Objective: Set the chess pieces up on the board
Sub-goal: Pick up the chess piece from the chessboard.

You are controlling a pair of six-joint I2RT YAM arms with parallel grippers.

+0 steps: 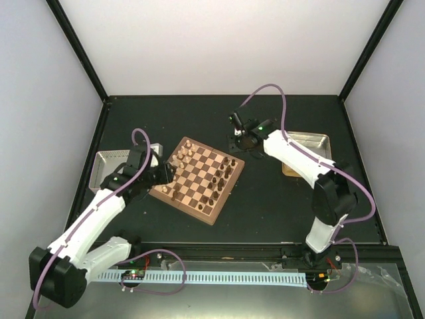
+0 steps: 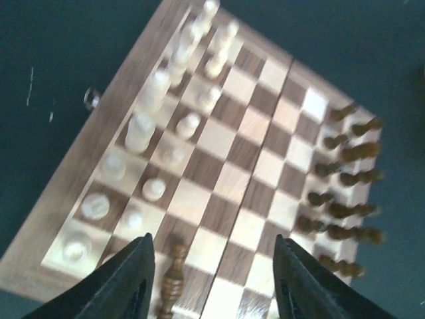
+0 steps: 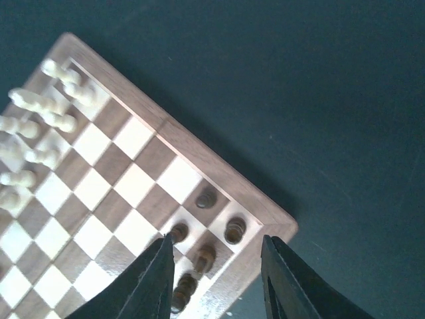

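The board [image 1: 198, 176] lies turned at an angle in the middle of the table. Cream pieces [image 2: 153, 93] stand along its left side and dark pieces [image 2: 345, 173] along its right side. My left gripper [image 2: 212, 269] is open above the board's near-left end. One dark piece [image 2: 171, 279] lies on its side on the board, just inside my left finger [image 2: 126, 279]. My right gripper [image 3: 216, 269] is open and empty above the board's far right corner, where dark pieces [image 3: 234, 229] stand. Cream pieces [image 3: 40, 126] show at the left of the right wrist view.
A metal tray [image 1: 106, 163] sits left of the board behind my left arm. A second metal tray [image 1: 312, 141] sits at the right behind my right arm. Dark table [image 1: 265, 212] surrounds the board, with white walls around it.
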